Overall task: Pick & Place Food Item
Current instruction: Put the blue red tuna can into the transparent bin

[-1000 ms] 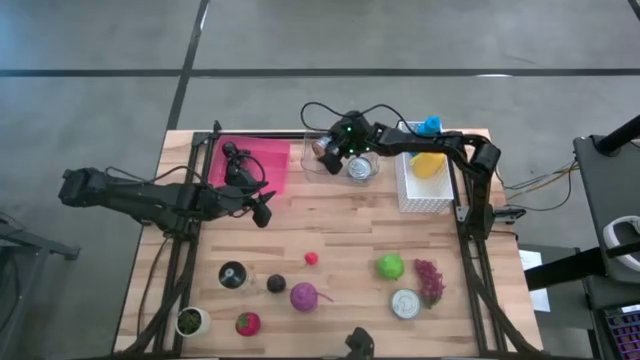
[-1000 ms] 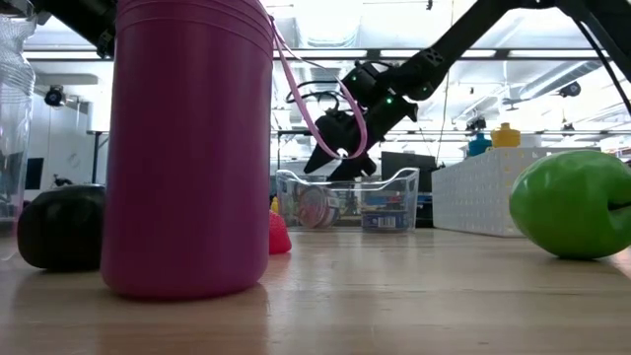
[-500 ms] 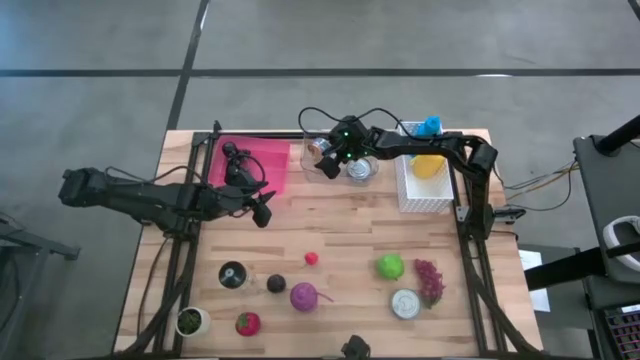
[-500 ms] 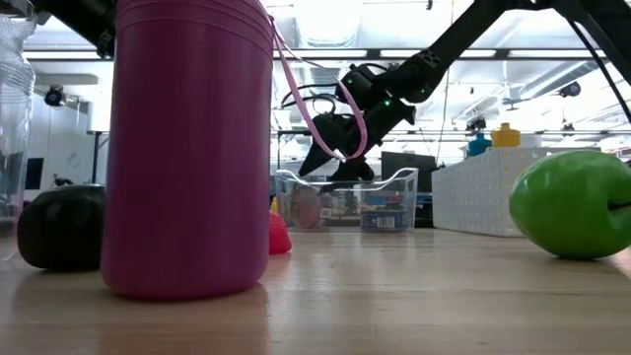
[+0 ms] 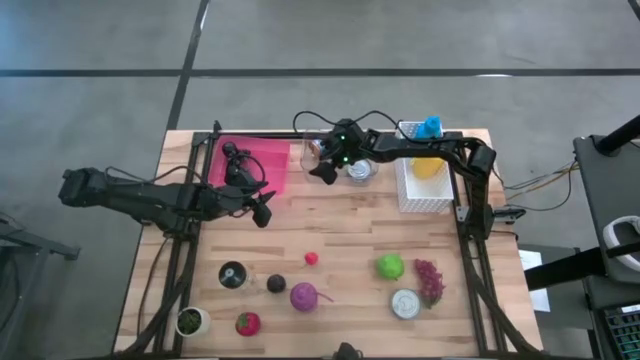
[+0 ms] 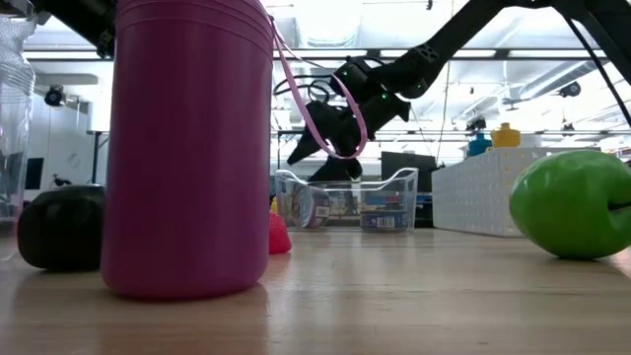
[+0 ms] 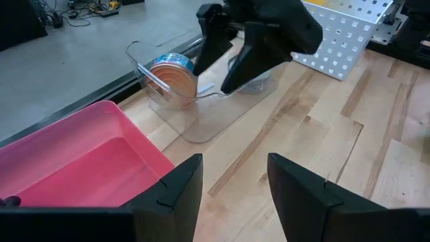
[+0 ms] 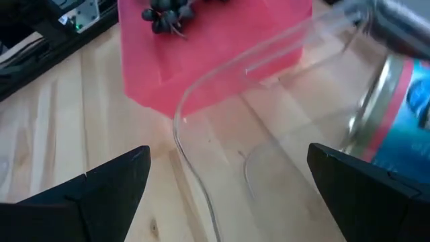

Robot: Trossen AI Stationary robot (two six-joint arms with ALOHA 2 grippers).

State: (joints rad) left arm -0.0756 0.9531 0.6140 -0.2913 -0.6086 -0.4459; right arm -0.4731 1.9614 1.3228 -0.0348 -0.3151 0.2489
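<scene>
My right gripper (image 5: 320, 168) hangs open over the left end of a clear bin (image 7: 201, 121) at the table's far side; nothing is between its fingers (image 8: 101, 188). In the bin, a blue-labelled can (image 7: 173, 72) lies on its side and a second can (image 5: 358, 170) stands further right. My left gripper (image 5: 263, 213) waits open above the bare wood, near a pink tray (image 5: 265, 160) that holds dark grapes (image 8: 164, 17). Loose food lies nearer: a green apple (image 5: 390, 266), purple grapes (image 5: 430, 280) and a small red piece (image 5: 312, 258), along with a purple bottle (image 5: 303, 296).
A white perforated basket (image 5: 425, 185) with a yellow item stands right of the bin. A tin (image 5: 405, 303), a black can (image 5: 233, 274), a dark fruit (image 5: 276, 284), a strawberry (image 5: 247, 323) and a small cup (image 5: 191, 321) sit along the near side. Bare wood lies in the middle.
My right gripper has moved toward the table's left edge, from above the middle of the clear bin to its left end, turning slightly. It has stayed open.
</scene>
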